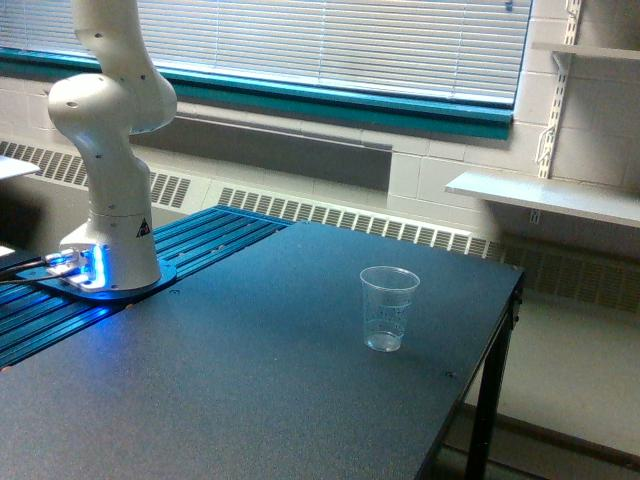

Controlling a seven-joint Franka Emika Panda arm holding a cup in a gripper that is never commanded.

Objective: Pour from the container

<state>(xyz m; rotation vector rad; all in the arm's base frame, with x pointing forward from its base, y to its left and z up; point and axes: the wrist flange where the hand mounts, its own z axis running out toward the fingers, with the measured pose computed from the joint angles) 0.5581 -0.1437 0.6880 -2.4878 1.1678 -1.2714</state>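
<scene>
A small tapered clear plastic cup [388, 308] with printed marks stands upright on the dark table [250, 380], toward the exterior view's right. It looks empty. The clear cylindrical container is out of view. Only the white base and lower links of the arm [108, 150] show at the exterior view's left; the arm rises out of the top of the frame, so my gripper and whatever it holds are not visible.
The arm's base sits on a blue-lit slatted mount [120, 285] at the left. The table's right edge [500, 330] drops to the floor. White wall shelves [545, 195] hang at the right, a radiator and blinds run along the back.
</scene>
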